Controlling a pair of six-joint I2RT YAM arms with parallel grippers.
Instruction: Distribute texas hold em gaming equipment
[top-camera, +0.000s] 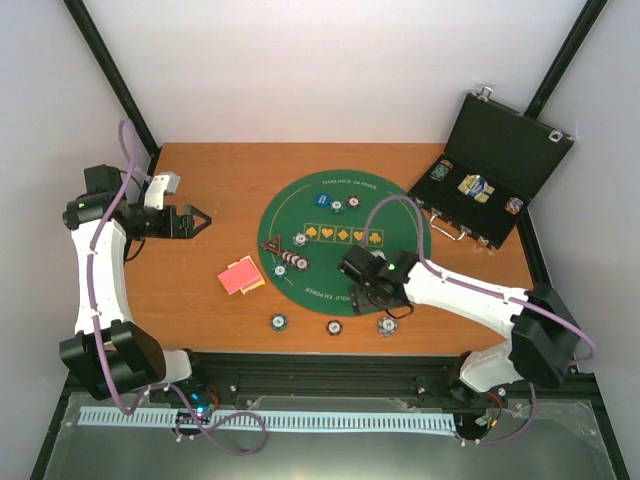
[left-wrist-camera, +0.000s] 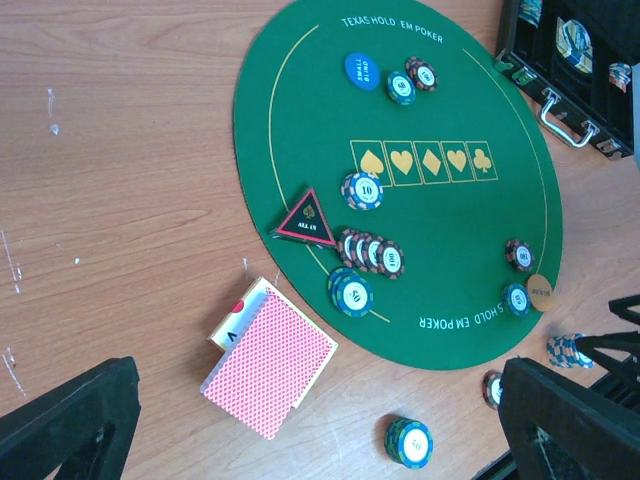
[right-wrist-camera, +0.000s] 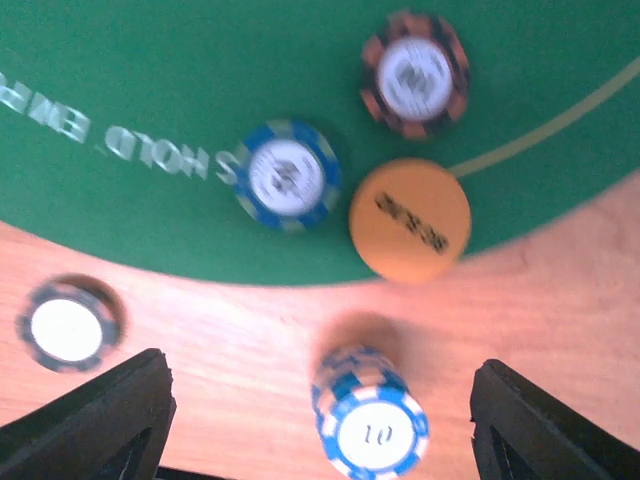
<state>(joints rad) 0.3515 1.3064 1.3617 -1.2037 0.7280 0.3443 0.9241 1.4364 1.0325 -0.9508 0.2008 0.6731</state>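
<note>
Green felt mat (top-camera: 300, 205), round, at the middle of the wooden table (top-camera: 200, 170), with loose chips (left-wrist-camera: 362, 190) lying on it.

Item in hand: blue-and-white chip stack (right-wrist-camera: 368, 420), upright on bare wood just off the mat's near rim, right of centre. The right gripper (right-wrist-camera: 320, 368) is still above and short of it with fingers spread wide, clear of both sides and holding nothing. Neighbouring stacks (top-camera: 278, 321) sit to its left along the same near edge.

Red-backed cards (top-camera: 240, 275): one pile on the wood just left of the mat.

Step, as judged: the open right gripper nearing the stack to grasp it. The next move calls for going down over the stack so no finger clips it, then closing on it.

Pose: the right arm reaches in from near right, wrist tipped down. The left gripper (top-camera: 195, 220) hovers at far left, fingers wide and empty, pointing toward the mat.
</note>
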